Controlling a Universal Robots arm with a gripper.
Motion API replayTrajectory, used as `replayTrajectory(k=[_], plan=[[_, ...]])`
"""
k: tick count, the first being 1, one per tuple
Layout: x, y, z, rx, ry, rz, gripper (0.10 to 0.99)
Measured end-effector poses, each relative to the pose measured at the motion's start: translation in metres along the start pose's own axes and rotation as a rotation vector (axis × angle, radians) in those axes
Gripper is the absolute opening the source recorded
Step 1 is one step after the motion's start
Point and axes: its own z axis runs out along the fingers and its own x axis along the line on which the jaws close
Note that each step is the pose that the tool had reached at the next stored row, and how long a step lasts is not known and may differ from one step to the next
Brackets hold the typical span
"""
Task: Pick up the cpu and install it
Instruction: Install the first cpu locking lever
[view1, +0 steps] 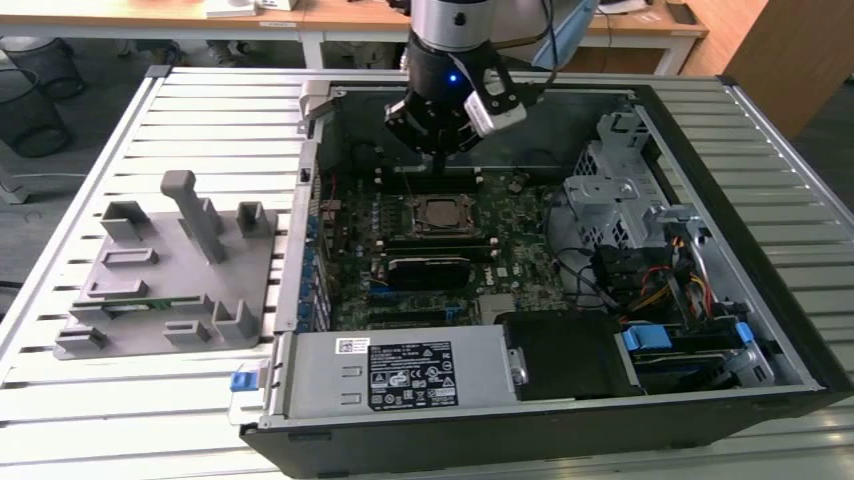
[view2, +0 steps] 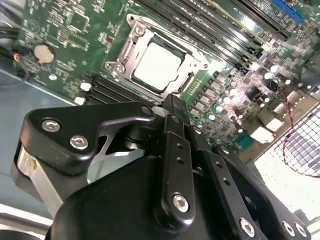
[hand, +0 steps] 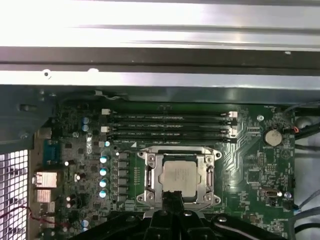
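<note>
The cpu (view1: 438, 213) is a silvery square chip lying flat inside the black socket with a metal frame (view1: 463, 226) on the green motherboard. It is also seen in both wrist views (view2: 157, 66) (hand: 179, 175). My gripper (view1: 438, 150) hangs inside the open computer case, a little above the board and just off the socket's edge. Its black fingers are shut together with nothing between them, and their tip (view2: 172, 102) (hand: 170, 197) points at the socket's rim. The chip and my gripper are apart.
The computer case (view1: 747, 200) lies open on a slatted metal table. Memory slots (hand: 170, 125) run beside the socket. A drive cage with cables (view1: 627, 250) stands at the exterior view's right, and a power supply (view1: 400, 372) lies in front. A grey fixture (view1: 174, 270) sits at the left.
</note>
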Motion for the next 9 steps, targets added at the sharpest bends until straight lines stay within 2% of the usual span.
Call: replayTrajectory(k=[3,7,9], plan=[[0.0109,0.0001,0.0023,0.000,-0.0024,-0.001,0.106],[0.0282,0.0003,0.0048,0.000,-0.0120,-0.001,0.106],[0.0337,0.0004,0.0059,0.000,-0.0137,-0.001,0.106]])
